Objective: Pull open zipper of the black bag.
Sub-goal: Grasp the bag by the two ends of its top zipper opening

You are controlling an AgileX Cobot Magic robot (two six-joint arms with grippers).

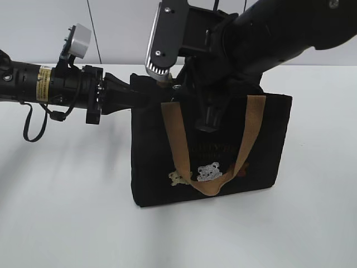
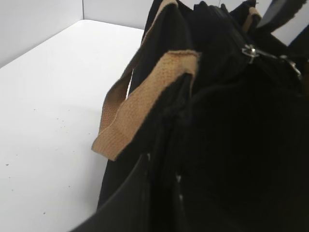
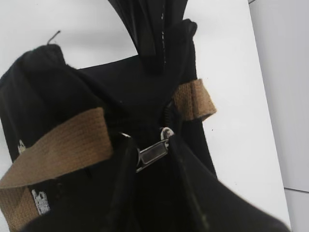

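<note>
the black bag (image 1: 262, 145) stands upright on the white table (image 1: 67, 212), a tan handle (image 1: 175, 145) drooping in a loop down its front over a white bear patch (image 1: 208, 172). the left gripper (image 1: 134, 96) comes in level from the left and is closed on the bag's top corner, pinching fabric to brace it. the right gripper (image 3: 152, 157) hangs over the top edge from above; in its wrist view the silver pull tab (image 3: 150, 155) of the zipper (image 3: 166, 113) lies between its two dark fingers (image 3: 120, 164), which stand a little apart. whether they actually clamp the tab cannot be told from these views.

judged from this, the step in hand is securing the tab before drawing it along the teeth. to do it well, the right fingers should close squarely on the flat plate of the tab rather than on the small oval ring, then pull in line with the zipper track, staying low to the seam. the left grip should hold firm so the soft bag does not fold or travel with the pull.

the bag is matte, woven black cloth, boxy but slack at the top, likely to buckle. the handles are coarse webbing with a frayed end. the tab is smooth, thin metal, probably slippery.
</note>
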